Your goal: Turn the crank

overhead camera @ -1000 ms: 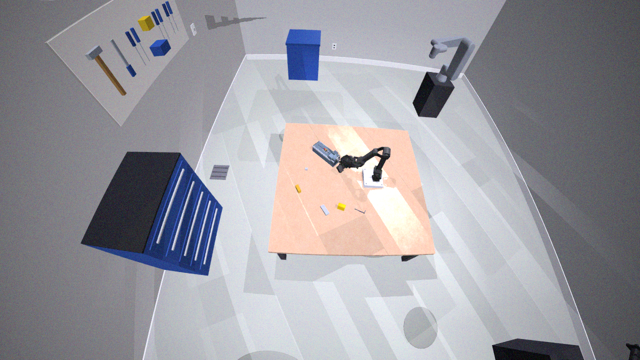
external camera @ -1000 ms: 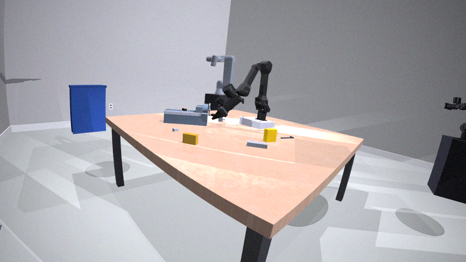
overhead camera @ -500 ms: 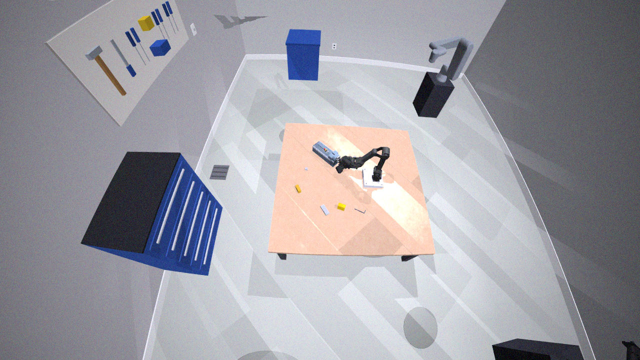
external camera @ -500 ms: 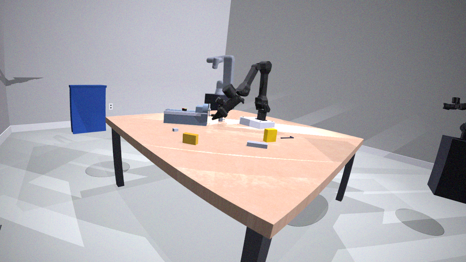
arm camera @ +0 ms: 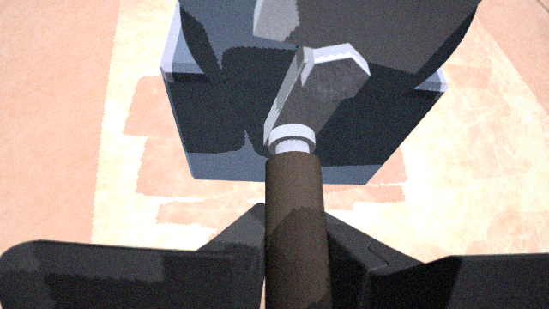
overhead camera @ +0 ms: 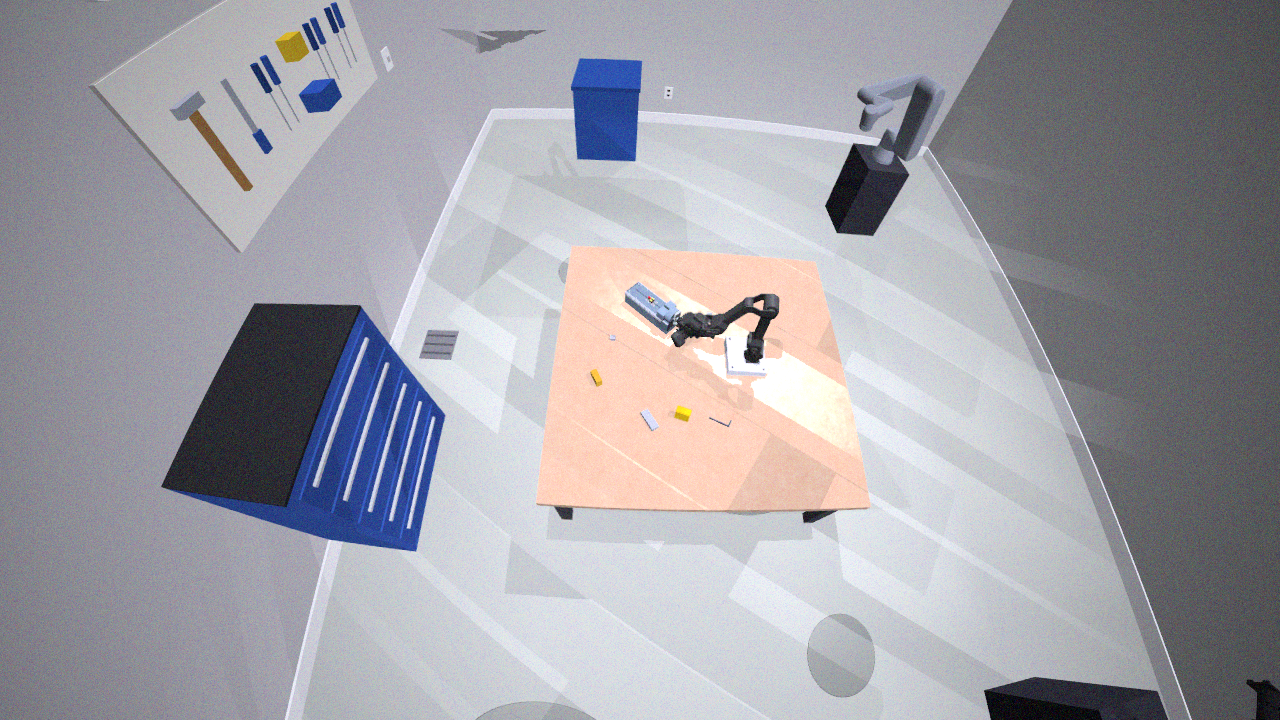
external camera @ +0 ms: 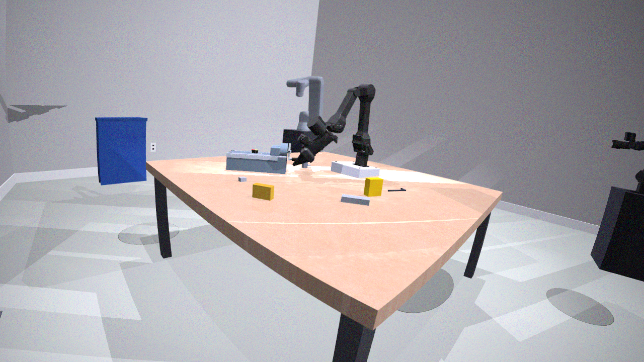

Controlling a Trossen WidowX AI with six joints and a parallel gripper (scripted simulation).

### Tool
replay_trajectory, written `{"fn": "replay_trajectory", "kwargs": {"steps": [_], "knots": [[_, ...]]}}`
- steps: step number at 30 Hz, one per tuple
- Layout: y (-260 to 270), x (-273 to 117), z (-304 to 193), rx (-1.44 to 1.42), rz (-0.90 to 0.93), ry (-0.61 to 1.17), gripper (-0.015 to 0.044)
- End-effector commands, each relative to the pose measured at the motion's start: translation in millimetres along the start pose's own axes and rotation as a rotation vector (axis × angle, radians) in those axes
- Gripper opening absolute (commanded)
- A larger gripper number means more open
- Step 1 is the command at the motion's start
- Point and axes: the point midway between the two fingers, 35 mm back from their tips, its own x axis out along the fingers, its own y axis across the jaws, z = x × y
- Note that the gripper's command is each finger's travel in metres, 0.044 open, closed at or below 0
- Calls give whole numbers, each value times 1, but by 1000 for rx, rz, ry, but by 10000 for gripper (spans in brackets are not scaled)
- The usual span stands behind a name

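The blue-grey machine [overhead camera: 644, 313] [external camera: 256, 165] [arm camera: 206, 116] stands at the table's back left. Its metal crank arm [arm camera: 315, 103] slants down and slightly left from the hex hub to the dark brown handle [arm camera: 296, 184] in the wrist view. My gripper [overhead camera: 677, 324] [external camera: 295, 162] [arm camera: 284, 216] is shut on the handle, one black finger on each side. The slide's red pointer [overhead camera: 650, 300] is a tiny spot on top of the machine. Whether it is level with the brass zero marks is too small to tell, and the wrist view does not show it.
On the table are a yellow block [overhead camera: 682, 412] [external camera: 373, 186], an orange-yellow block [overhead camera: 596, 377] [external camera: 262, 191], a grey bar [overhead camera: 648, 419] [external camera: 355, 199], a small grey cube [overhead camera: 612, 337] [external camera: 242, 179] and a thin black tool [external camera: 396, 189]. The arm's white base [overhead camera: 745, 368] is right of the machine.
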Motion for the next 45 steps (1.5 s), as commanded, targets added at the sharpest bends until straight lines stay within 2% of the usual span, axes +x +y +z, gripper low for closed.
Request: {"fn": "replay_trajectory", "kwargs": {"steps": [1,45], "knots": [[9,-2,1,-4,29,-1,0],[15,-5,5,-3,29,-1,0]]}}
